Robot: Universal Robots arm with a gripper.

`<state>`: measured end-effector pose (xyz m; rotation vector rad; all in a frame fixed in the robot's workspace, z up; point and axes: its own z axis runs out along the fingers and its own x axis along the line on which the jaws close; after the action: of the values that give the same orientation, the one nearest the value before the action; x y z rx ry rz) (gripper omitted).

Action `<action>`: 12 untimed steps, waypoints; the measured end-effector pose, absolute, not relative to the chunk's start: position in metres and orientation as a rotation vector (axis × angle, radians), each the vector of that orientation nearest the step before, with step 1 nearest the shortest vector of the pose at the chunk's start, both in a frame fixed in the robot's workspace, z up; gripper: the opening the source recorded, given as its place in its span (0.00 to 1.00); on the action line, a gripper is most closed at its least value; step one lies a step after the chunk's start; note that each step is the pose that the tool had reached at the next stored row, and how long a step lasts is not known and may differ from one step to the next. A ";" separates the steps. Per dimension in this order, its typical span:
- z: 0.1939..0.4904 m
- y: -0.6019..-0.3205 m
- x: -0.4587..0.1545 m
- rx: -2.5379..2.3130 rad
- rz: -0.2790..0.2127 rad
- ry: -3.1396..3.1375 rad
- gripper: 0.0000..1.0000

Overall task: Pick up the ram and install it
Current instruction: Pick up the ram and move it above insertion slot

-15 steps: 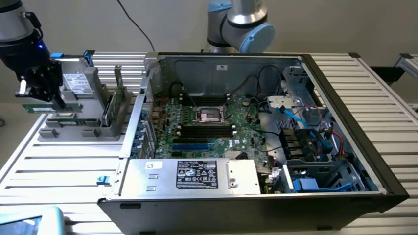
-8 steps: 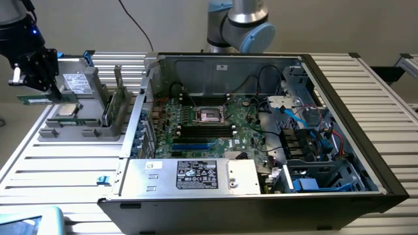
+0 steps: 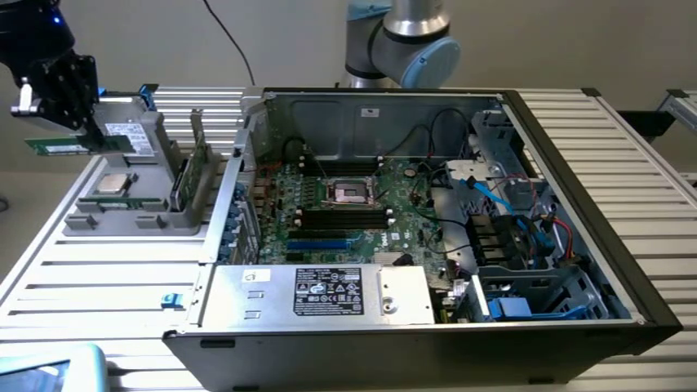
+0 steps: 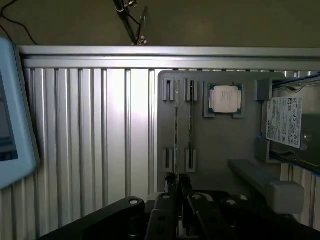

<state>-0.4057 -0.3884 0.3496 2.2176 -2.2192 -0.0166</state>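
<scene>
Your claw (image 3: 78,137) was pinched narrow on the ram (image 3: 52,147), which hung just under it, above the tray (image 3: 153,222).

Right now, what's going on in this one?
A robot arm's black gripper is shut on the long thin green ram stick, holding it in the air by the grey plastic parts holder at the exterior view's left. The square silver processor chip and the grey boxy drive with a white label sit in that holder. The ram is not yet installed: the black motherboard slots inside the open black computer case lie well to the exterior view's right of it.
</scene>
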 end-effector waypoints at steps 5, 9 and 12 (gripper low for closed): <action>0.366 -0.389 -0.397 2.215 -0.034 -2.212 0.15; 0.375 -0.389 -0.391 2.208 -0.056 -2.203 0.15; 0.383 -0.390 -0.385 2.204 -0.067 -2.198 0.15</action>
<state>-0.3847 -0.3896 0.3834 2.2038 -2.1976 -0.0671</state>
